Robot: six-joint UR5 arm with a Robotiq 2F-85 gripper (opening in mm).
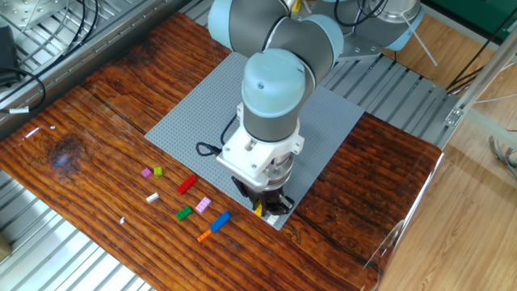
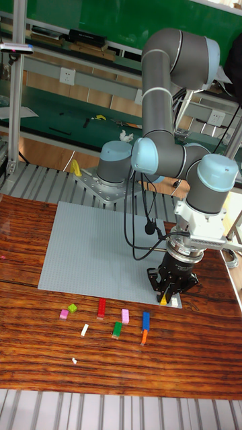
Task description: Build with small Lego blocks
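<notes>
My gripper (image 1: 262,207) (image 2: 167,296) points straight down over the near right corner of the grey baseplate (image 1: 194,113) (image 2: 87,248). It is shut on a small yellow Lego block (image 1: 259,210) (image 2: 163,302), whose bottom is at or just above the plate. A white piece (image 1: 275,217) (image 2: 176,303) lies on the plate right beside the fingers. Loose blocks lie on the wood in front of the plate: magenta (image 1: 146,172), lime (image 1: 158,171), red (image 1: 187,184), white (image 1: 152,197), pink (image 1: 203,204), green (image 1: 184,213), blue (image 1: 220,220) and orange (image 1: 205,235).
A black cable loop (image 1: 210,145) hangs from the wrist over the plate. A tiny white bit (image 1: 123,220) lies near the table's front edge. Metal slatted framing (image 1: 48,242) borders the wooden table (image 1: 97,121). My base (image 2: 114,168) stands behind the plate.
</notes>
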